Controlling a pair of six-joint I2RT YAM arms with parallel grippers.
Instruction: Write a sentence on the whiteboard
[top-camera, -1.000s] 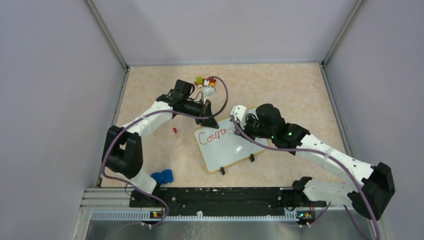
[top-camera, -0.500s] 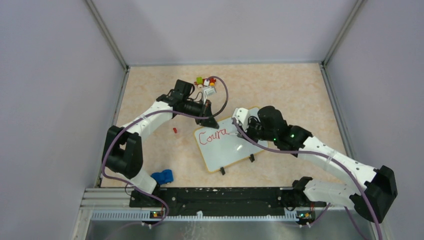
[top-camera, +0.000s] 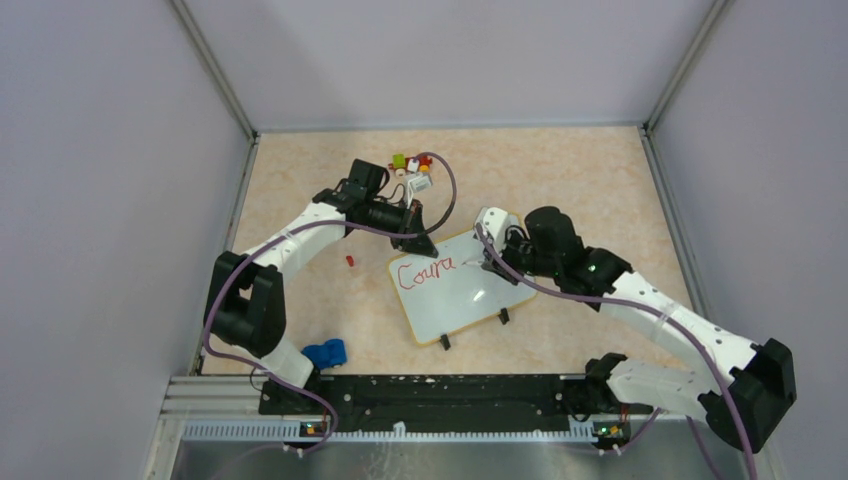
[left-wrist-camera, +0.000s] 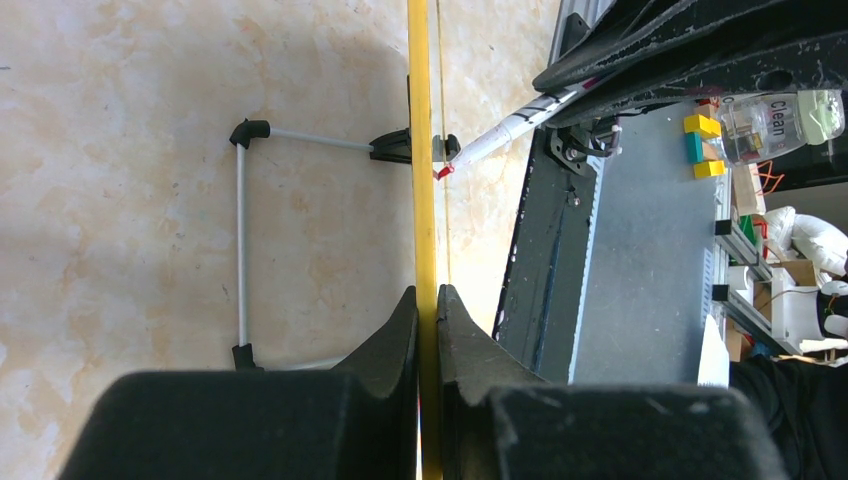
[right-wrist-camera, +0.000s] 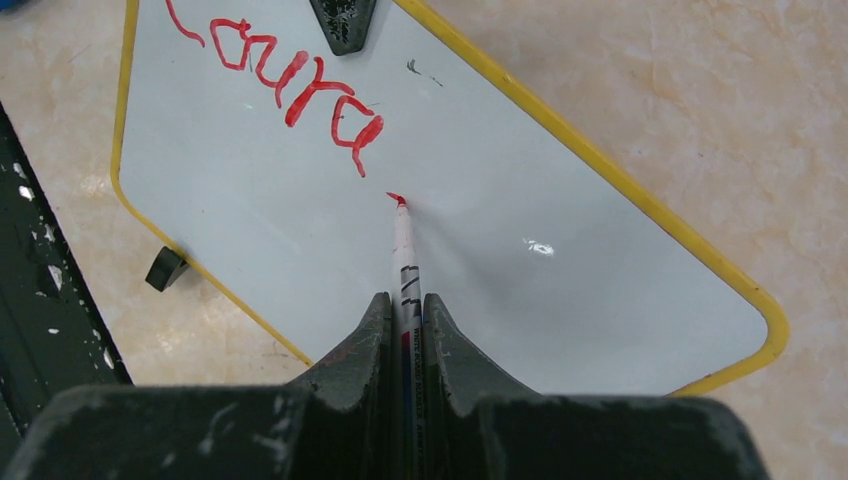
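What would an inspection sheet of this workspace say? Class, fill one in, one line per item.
Surface: beige marbled table.
Job's things: whiteboard carries red writing reading "Coura"; marker tip is on the board just after the last letter.
Clutter: blue object by the left base; small red piece left of the board; coloured blocks at the far side.
Grippers: left gripper shut on the whiteboard's rim; right gripper shut on the marker.
Cables: purple cables along both arms.
Surroundings: grey walls on three sides.
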